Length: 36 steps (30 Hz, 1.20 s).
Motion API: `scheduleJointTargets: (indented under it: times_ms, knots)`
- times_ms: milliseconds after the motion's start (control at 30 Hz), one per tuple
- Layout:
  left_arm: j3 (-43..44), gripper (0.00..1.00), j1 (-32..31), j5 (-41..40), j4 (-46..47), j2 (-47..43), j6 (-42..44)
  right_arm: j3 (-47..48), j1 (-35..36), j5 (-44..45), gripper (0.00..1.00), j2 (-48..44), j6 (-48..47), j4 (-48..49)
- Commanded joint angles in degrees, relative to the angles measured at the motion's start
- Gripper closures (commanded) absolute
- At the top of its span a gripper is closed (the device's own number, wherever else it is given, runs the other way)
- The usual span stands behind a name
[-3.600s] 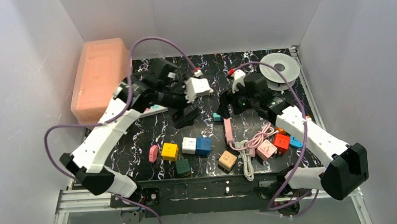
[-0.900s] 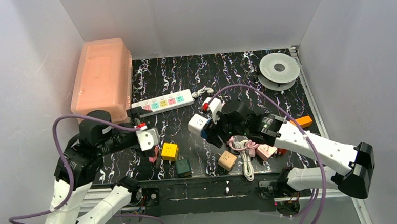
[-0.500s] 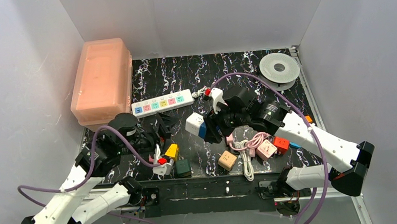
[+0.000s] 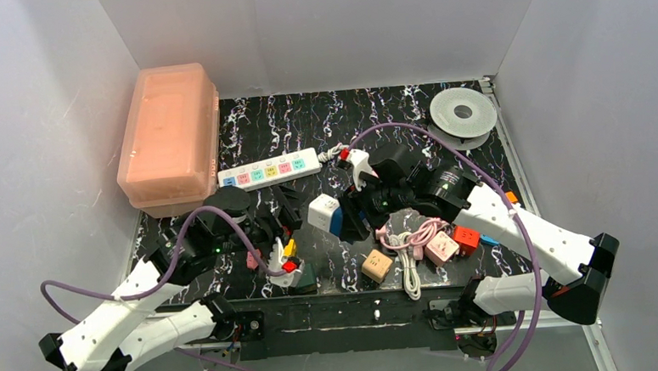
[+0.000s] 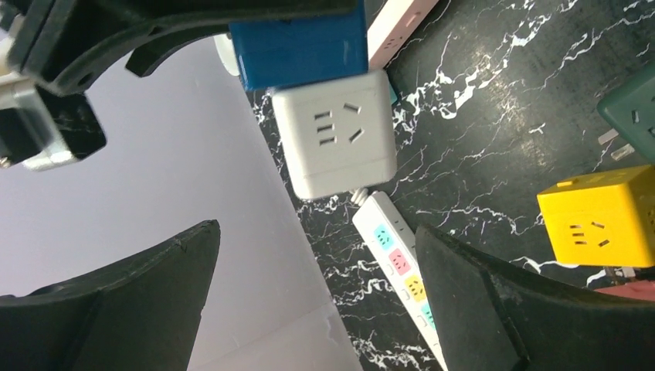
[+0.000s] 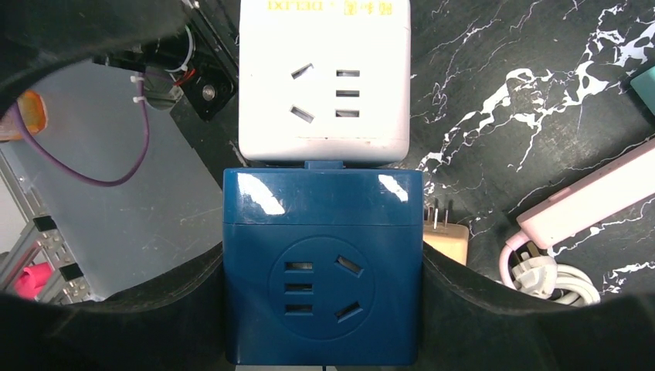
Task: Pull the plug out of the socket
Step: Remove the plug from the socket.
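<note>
R fingers (image 6: 502, 325) clamp blue cube adapter (image 6: 323, 294), white cube adapter (image 6: 323, 77) plugged on its end, above worktop (image 4: 390, 114); power strip (image 4: 269, 169) lies behind, apart. L fingers (image 5: 108, 325) wide, empty. Next, prob: L grips white one, pulls straight.

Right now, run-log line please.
right gripper: shut on blue cube, white cube joined to it | left gripper: open, facing white cube
</note>
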Motion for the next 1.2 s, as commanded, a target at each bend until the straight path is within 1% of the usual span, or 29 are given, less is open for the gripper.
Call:
scheduleJointTargets:
  times_ms: [0,133,233,300,367,467,600,633,667,733,933,1000,1133,1167]
  knots:
    - [0.5,0.02,-3.3,-3.7,2.8,2.6,-6.3,4.1,-0.1,-1.6,0.99,-1.8,2.0,7.0]
    - [0.3,0.02,-6.1,-5.9,6.3,3.8,-12.0,3.1,-0.1,-1.9,0.99,-2.5,4.2,10.4]
    - [-0.7,0.02,-7.7,-9.4,10.0,4.8,-14.4,1.9,-0.1,-3.1,0.99,-3.2,5.5,13.5]
    - [-1.9,0.02,-8.0,-11.8,14.6,5.0,-14.7,1.9,-0.1,-3.9,0.99,-3.1,5.7,13.8]
    - [-2.5,0.02,-8.1,-12.5,17.2,5.0,-14.7,1.6,-0.1,-4.8,0.99,-3.2,6.0,14.6]
    - [-2.8,0.02,-8.1,-13.2,17.8,5.5,-14.1,1.0,-0.1,-5.9,0.99,-3.8,6.5,16.3]
    - [-4.6,0.02,-8.1,-13.8,19.5,4.9,-12.3,1.1,-0.1,-7.8,0.99,-3.5,6.5,16.4]
    - [-4.8,0.03,-8.1,-13.7,19.4,4.8,-11.8,1.0,-0.1,-8.7,0.99,-3.5,6.5,16.3]
    - [-5.1,0.07,-8.1,-13.3,19.5,4.7,-11.4,0.8,-0.1,-9.1,0.99,-3.6,6.4,16.2]
    - [-5.3,0.22,-8.1,-12.2,19.6,4.5,-10.1,0.2,-0.1,-9.2,0.99,-3.7,6.0,15.6]
    - [-3.5,0.79,-8.1,-10.0,20.1,5.7,-7.4,-0.9,-0.1,-8.9,0.99,-3.9,4.1,13.1]
    - [-3.9,0.89,-8.2,-9.9,20.1,5.5,-6.8,-1.1,-0.1,-8.8,0.99,-3.8,3.8,12.3]
    - [-4.6,0.92,-8.7,-10.9,20.2,5.3,-5.7,-1.5,-0.1,-8.8,0.99,-3.9,3.4,11.3]
    - [-4.7,0.97,-8.8,-11.4,20.5,5.4,-5.9,-2.0,-0.1,-8.9,0.99,-4.3,3.4,10.8]
